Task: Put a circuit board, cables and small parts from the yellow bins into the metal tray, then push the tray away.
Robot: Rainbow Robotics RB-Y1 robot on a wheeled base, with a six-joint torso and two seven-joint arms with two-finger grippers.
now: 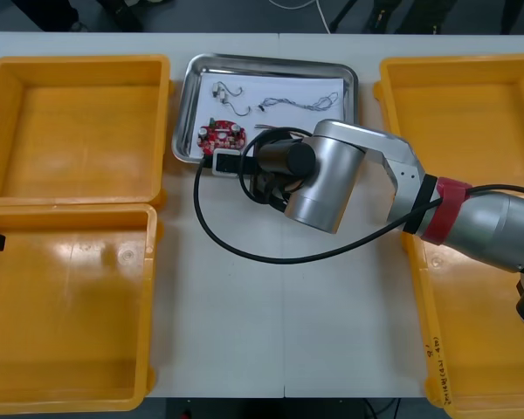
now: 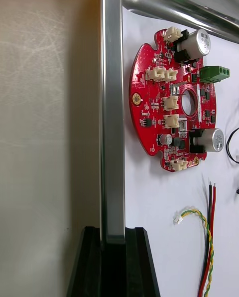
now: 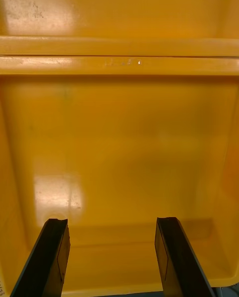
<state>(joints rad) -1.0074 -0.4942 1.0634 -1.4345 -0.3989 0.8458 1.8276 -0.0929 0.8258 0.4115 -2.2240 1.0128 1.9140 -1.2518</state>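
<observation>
The right hand [image 2: 113, 237], clamped on the rim of the metal tray [image 2: 112, 127], needed a straight, level push across the surface [image 2: 50, 127], while the left hand [image 3: 112, 224] hung spread over a yellow bin [image 3: 119, 142].

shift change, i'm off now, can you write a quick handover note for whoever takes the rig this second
Right end effector: shut on the near rim of the shiny rectangular metal tray.
Left end effector: open, parked over a yellow plastic bin on the left.
In the tray: round red circuit board, green and yellow twisted cable, more thin cables.
Done: loading looks finished, though small parts can't be confirmed.
Left: push the tray away.
</observation>
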